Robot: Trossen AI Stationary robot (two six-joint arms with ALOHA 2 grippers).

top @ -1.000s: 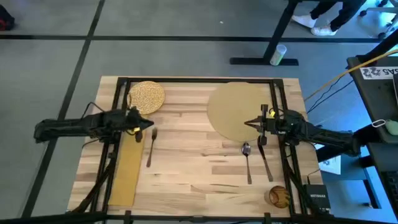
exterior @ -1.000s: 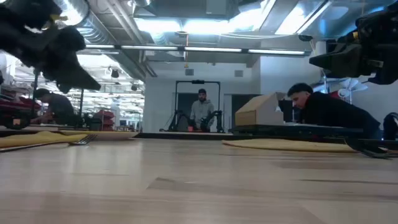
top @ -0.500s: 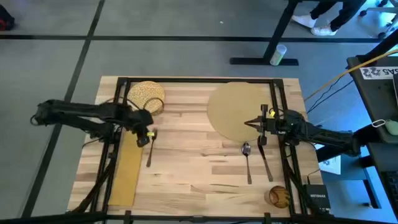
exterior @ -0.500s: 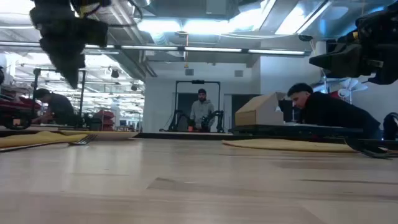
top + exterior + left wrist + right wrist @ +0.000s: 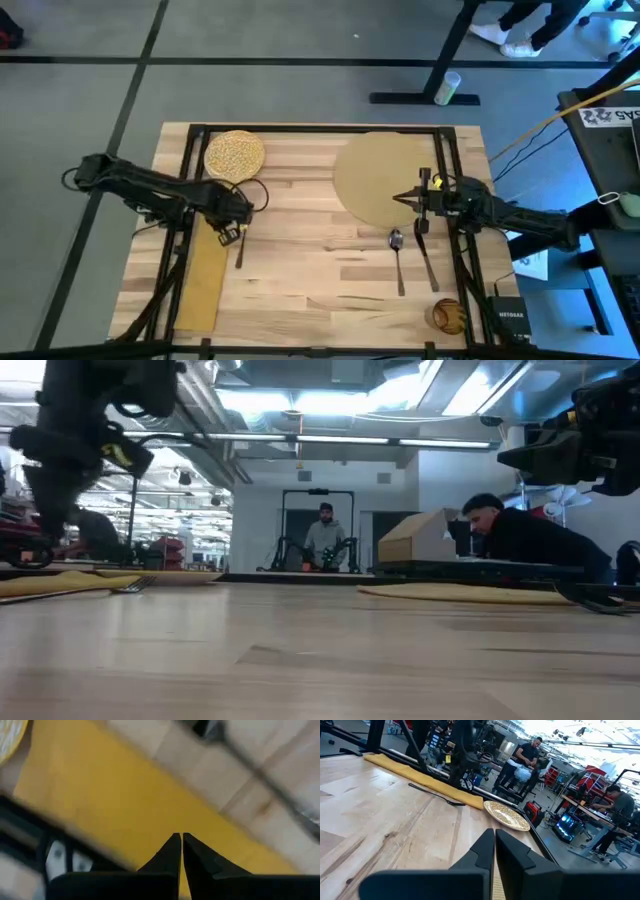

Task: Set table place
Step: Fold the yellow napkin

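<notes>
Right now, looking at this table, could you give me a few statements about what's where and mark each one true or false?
1. The plate sits on the mat. False: it lies apart, at the table's other far corner.
2. The fork lies beside the napkin. True.
3. The left pincer is over the napkin, shut and empty. True.
4. The right pincer holds the spoon. False: it hovers shut at the mat's edge; the spoon lies on the table.
5. The napkin is on the mat. False: it lies along the table's left edge.
</notes>
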